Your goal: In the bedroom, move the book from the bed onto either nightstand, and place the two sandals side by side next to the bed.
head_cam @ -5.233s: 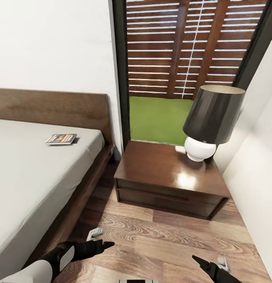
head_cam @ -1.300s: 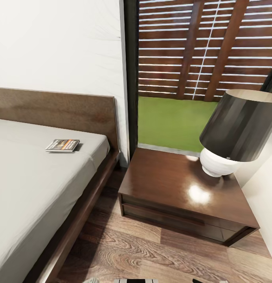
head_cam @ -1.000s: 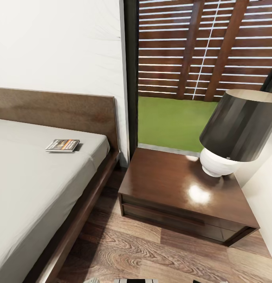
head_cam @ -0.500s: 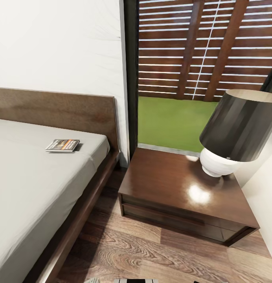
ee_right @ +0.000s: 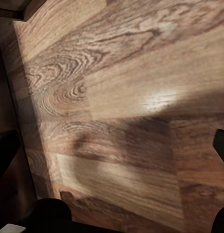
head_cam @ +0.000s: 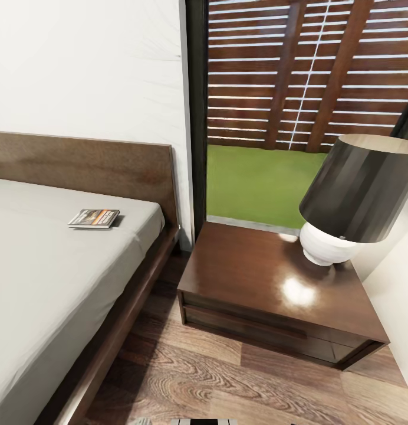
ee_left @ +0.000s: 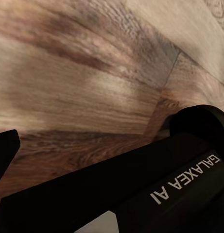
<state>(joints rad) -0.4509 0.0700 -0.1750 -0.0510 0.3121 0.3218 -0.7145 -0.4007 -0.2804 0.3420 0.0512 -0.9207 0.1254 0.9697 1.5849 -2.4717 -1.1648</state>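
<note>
The book (head_cam: 93,218), thin with a pale cover and an orange band, lies flat on the grey mattress of the bed (head_cam: 45,283), near the headboard (head_cam: 80,162). The glossy dark nightstand (head_cam: 251,277) stands to the right of the bed, under the window. Both grey-white sandals are out of view but for the tip of one at the bottom edge of the head view, left of centre. My right gripper (ee_right: 112,155) hangs open over bare wood floor, a dark fingertip (ee_right: 5,155) at each edge of its wrist view. My left gripper (ee_left: 112,160) also points at the floor, one fingertip (ee_left: 4,150) far out to the side, with nothing held.
A lamp (head_cam: 360,189) with a dark shade and white base takes up the nightstand's back right corner. A white wall (head_cam: 398,283) closes in on the right. A strip of plank floor (head_cam: 168,360) runs between bed frame and nightstand. My own black body (ee_left: 180,184) crosses the left wrist view.
Since five seconds ago the head camera has come closer to the nightstand, and both grippers have dropped out of its lower edge. Nothing has moved in the last second.
</note>
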